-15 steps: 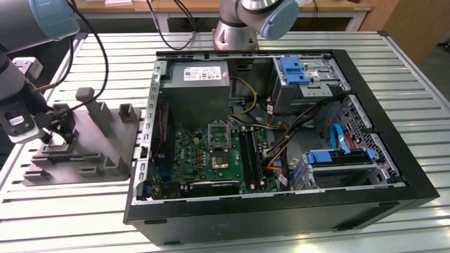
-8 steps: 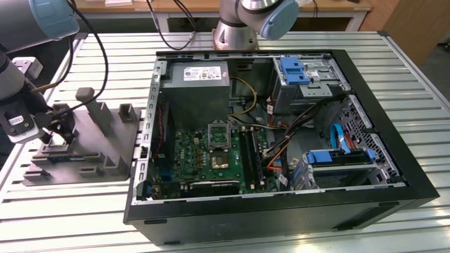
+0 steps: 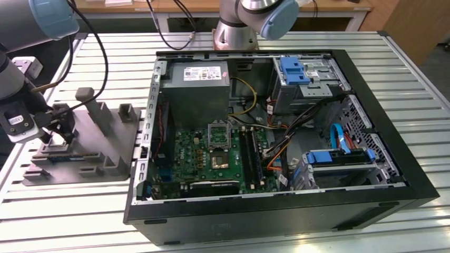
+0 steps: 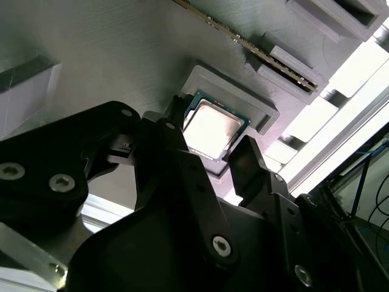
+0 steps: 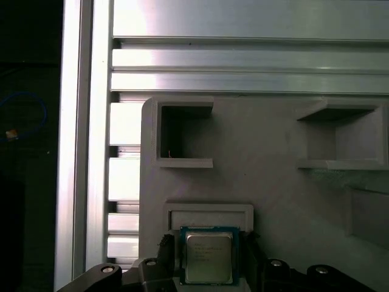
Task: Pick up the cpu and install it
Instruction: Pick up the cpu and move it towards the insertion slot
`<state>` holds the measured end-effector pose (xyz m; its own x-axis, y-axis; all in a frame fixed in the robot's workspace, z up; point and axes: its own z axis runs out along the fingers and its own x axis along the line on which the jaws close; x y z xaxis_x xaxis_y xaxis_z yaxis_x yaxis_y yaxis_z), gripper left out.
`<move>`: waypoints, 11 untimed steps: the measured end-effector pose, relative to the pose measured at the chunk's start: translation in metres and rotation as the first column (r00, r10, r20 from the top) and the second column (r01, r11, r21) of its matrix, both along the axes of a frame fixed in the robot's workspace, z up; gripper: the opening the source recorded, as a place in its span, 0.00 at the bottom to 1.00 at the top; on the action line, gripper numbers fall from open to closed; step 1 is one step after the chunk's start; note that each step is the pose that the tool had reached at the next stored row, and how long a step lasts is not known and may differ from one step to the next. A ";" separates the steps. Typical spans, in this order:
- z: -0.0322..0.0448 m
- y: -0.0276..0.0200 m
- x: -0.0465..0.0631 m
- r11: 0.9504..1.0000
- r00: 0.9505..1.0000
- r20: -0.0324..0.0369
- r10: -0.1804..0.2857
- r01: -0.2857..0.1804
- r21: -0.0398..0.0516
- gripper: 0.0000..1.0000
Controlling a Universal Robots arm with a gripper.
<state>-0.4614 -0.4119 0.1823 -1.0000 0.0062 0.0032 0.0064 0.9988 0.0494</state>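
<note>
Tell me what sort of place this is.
Probably a robotics lab or test bench for computer assembly: a robot arm reaches over a grey fixture holding a cpu, on a slotted metal table, beside an open computer case.

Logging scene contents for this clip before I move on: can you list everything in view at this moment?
table: one, silver slotted aluminium, under everything.
fixture: one, grey, on the table at the exterior view's left.
cpu: one, silver-topped, lying flat in a fixture pocket.
computer case: one, black, open, beside the fixture on the exterior view's right.
motherboard: one, green, inside the case.
power supply: one, grey box, inside the case.
drive brackets: two, blue, inside the case.
arm: one, grey with blue caps, base beyond the case.
pincer: one, black, open, over the fixture with a finger on either side of the cpu.
</note>
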 end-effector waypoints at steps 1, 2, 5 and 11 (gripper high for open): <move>0.0000 0.0000 0.000 1.000 1.000 0.000 0.000 0.000 0.000 0.56; 0.0000 0.0000 0.000 1.000 1.000 0.000 0.000 0.000 0.000 0.55; 0.0000 0.0000 0.000 1.000 1.000 0.000 0.000 0.000 0.000 0.47; 0.0000 0.0000 0.000 1.000 1.000 0.000 0.000 0.000 0.000 0.47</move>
<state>-0.4614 -0.4119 0.1824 -1.0000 0.0061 0.0033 0.0062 0.9988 0.0493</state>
